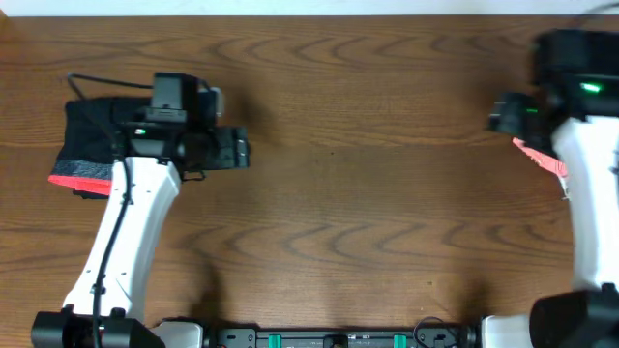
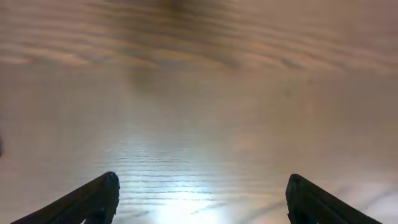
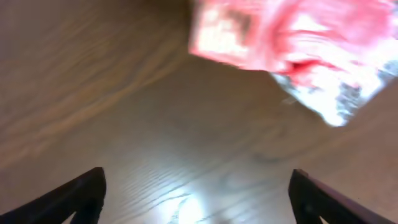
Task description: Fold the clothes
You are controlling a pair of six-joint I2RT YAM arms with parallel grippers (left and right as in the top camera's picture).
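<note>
Leggings [image 1: 89, 130] sit folded up at the surface's [image 1: 387, 193] left; left claw [image 2: 202, 193] and right claw [image 3: 198, 186] both gape wide, empty.

- One brown wood-grain counter [image 1: 368, 193].
- Two white robot arms: the left arm [image 1: 126, 232] and the right arm [image 1: 590, 193].
- Two black two-fingered pincers: the left pincer [image 2: 200, 183] and the right pincer [image 3: 198, 177].
- One pair of folded black stretchy leggings [image 1: 87, 130], edged in coral-red.
- One pink-red and white speckled cloth bundle [image 3: 280, 37]; I can't tell whether it is a single piece or more.
</note>
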